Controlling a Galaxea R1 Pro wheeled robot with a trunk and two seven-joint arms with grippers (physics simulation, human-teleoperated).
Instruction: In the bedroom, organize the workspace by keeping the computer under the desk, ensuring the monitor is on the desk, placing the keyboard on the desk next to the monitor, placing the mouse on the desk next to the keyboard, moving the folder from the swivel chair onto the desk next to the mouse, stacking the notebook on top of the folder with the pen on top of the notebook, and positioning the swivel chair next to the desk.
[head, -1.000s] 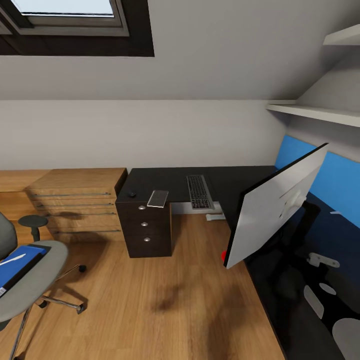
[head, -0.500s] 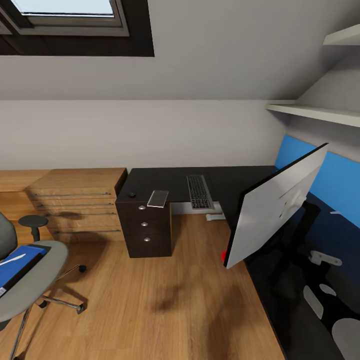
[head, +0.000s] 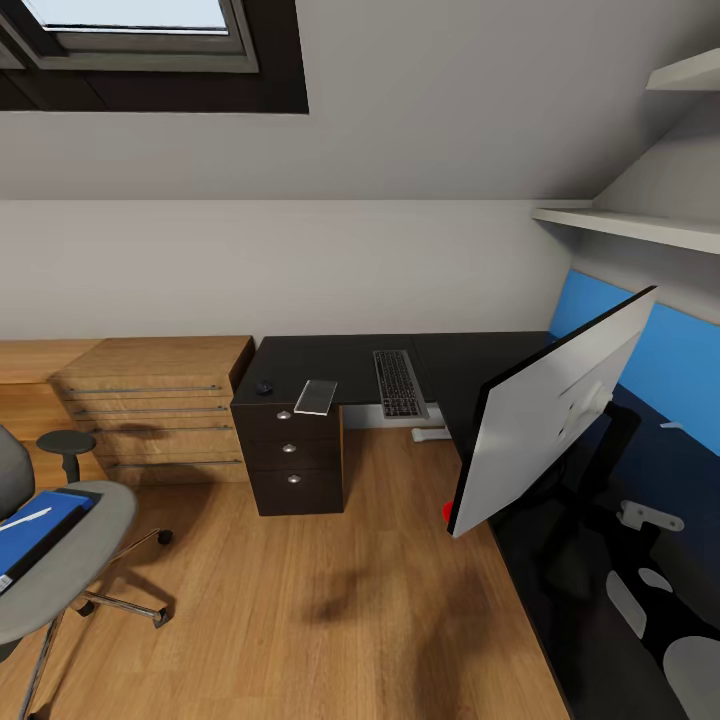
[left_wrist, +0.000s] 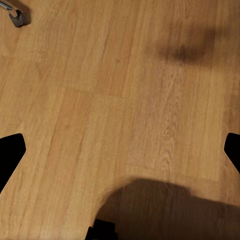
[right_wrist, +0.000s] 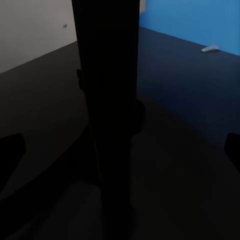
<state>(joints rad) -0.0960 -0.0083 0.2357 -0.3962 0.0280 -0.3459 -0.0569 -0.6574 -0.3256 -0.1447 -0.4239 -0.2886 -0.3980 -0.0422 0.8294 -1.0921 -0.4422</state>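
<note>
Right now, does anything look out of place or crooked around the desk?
Yes. The monitor stands upright, but the folder lies on the swivel chair seat instead of on the desk.

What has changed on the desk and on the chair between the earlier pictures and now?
Almost nothing has visibly changed. The pale parts of my right arm over the desk near the monitor shifted very slightly; no thing was moved, taken hold of or let go. The keyboard lies where it was on the desk, and the folder with the pen on it stays on the swivel chair.
</note>
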